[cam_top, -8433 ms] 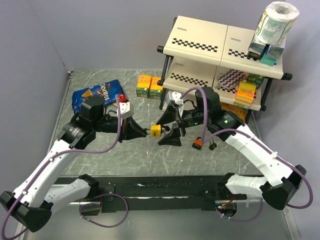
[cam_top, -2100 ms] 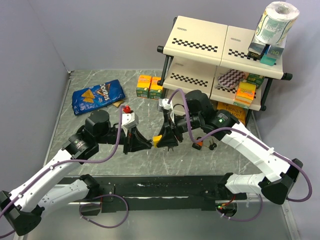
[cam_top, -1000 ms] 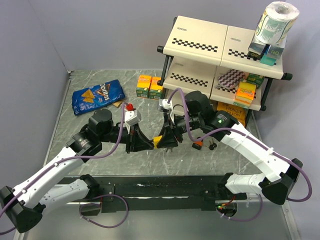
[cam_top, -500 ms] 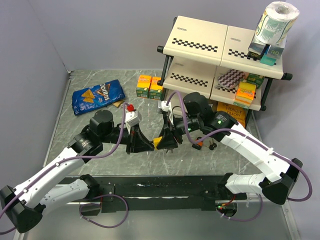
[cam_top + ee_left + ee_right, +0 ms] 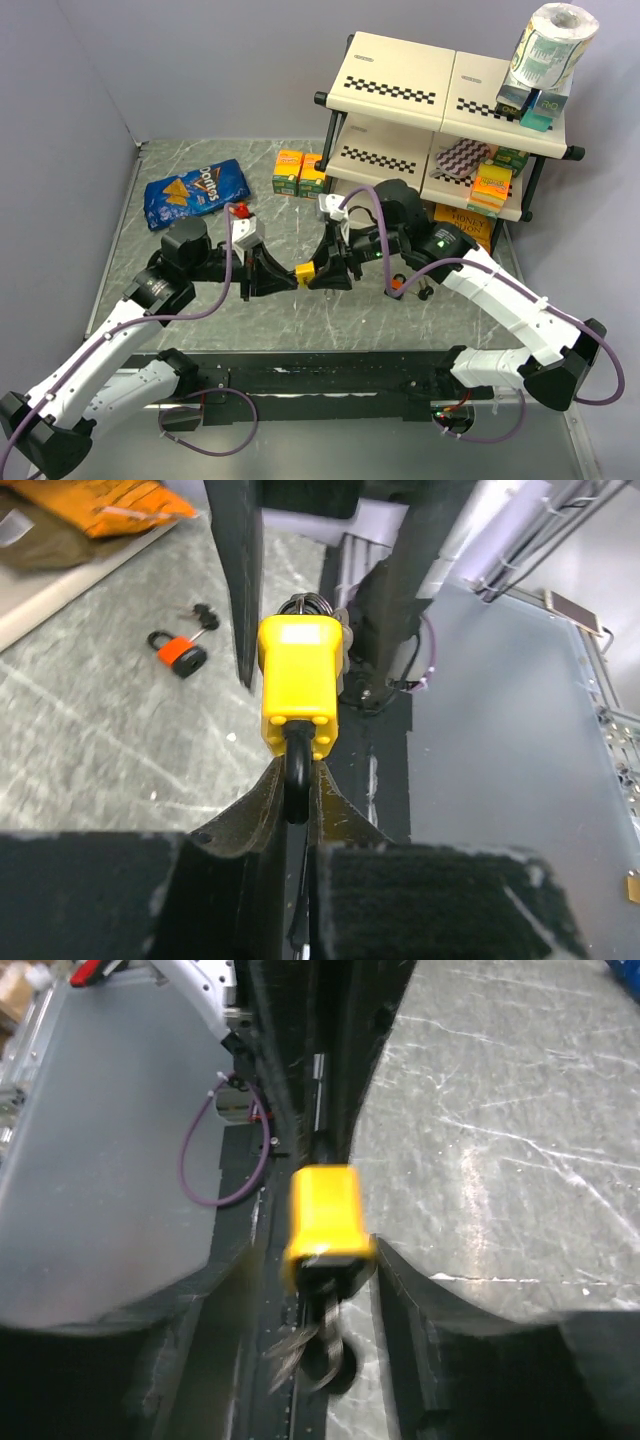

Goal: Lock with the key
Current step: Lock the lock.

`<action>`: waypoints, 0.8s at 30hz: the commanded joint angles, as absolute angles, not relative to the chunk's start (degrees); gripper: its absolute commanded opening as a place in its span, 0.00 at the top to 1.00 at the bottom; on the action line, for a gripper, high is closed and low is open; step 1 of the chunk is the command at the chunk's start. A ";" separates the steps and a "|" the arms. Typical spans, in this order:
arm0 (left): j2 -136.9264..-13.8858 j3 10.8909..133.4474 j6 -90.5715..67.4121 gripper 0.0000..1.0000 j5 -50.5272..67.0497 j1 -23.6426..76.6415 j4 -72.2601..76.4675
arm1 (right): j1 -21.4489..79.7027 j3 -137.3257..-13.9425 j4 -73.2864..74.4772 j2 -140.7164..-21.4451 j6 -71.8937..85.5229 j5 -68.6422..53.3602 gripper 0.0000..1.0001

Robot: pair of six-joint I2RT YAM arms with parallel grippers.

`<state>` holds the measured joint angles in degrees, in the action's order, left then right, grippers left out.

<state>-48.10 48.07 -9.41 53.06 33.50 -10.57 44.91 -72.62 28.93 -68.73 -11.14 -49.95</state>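
Shifted left, padlock (image 5: pixel 305 271) axis level (shackle (image 5: pixel 297 770) left, key (image 5: pixel 325 1300) right)

Centre: left gripper (image 5: pixel 288 277) and right gripper (image 5: pixel 320 272) meet end to end at the yellow padlock (image 5: pixel 305 271); no passage between them.
Near side: bare table (image 5: pixel 330 325), open up to the arm bases.
Right: orange padlock (image 5: pixel 395 288) (keys attached) lies beside the right arm; shelf rack (image 5: pixel 440 130) walls off the far corner.
Far: snack boxes (image 5: pixel 300 172) and chip bag (image 5: pixel 195 190), with a bare strip between them.
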 commanded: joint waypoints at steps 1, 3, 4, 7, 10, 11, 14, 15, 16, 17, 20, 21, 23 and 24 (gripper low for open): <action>-46.84 50.71 -7.21 0.99 55.90 31.73 -10.55 | 43.33 -74.88 31.71 -66.53 -14.50 -53.00 0.36; -47.11 51.59 -6.86 0.99 55.64 31.73 -11.16 | 42.28 -76.28 33.30 -67.15 -15.55 -53.17 0.36; -47.28 51.94 -6.07 0.99 55.72 31.73 -11.51 | 41.84 -76.64 34.27 -67.32 -15.82 -53.26 0.36; -47.72 53.26 -3.62 0.99 56.69 31.73 -13.53 | 40.43 -77.61 37.17 -67.85 -17.40 -53.44 0.41; -48.16 53.53 -2.90 0.99 57.65 31.73 -14.06 | 40.34 -77.96 39.02 -68.11 -18.90 -53.70 0.46; -48.25 53.53 -2.81 0.99 57.66 31.73 -14.24 | 40.25 -78.05 39.28 -68.29 -18.98 -53.79 0.47; -48.43 53.26 -2.90 0.99 57.83 31.73 -13.89 | 40.34 -78.48 39.82 -68.99 -19.34 -54.05 0.52; -48.43 53.09 -2.99 0.99 57.75 31.82 -13.80 | 40.34 -78.49 39.73 -69.17 -19.34 -54.05 0.54; -48.60 53.17 -3.08 0.99 57.92 31.73 -13.62 | 40.25 -78.57 39.55 -69.17 -19.25 -54.14 0.56; -48.69 53.09 -2.99 0.99 57.83 31.73 -13.71 | 40.25 -78.84 39.55 -69.43 -19.07 -54.31 0.60; -48.87 53.09 -2.55 0.99 57.66 31.73 -14.06 | 40.25 -79.19 39.55 -69.87 -18.99 -54.58 0.68; -48.78 53.00 -2.29 0.99 57.48 31.82 -14.24 | 40.25 -79.19 39.46 -69.87 -18.98 -54.49 0.68; -48.78 52.65 -2.28 0.99 57.39 31.82 -14.15 | 40.34 -79.19 39.38 -69.87 -18.90 -54.32 0.69; -48.87 52.56 -2.37 0.99 57.39 31.82 -14.06 | 40.25 -79.19 39.46 -69.87 -18.98 -54.32 0.74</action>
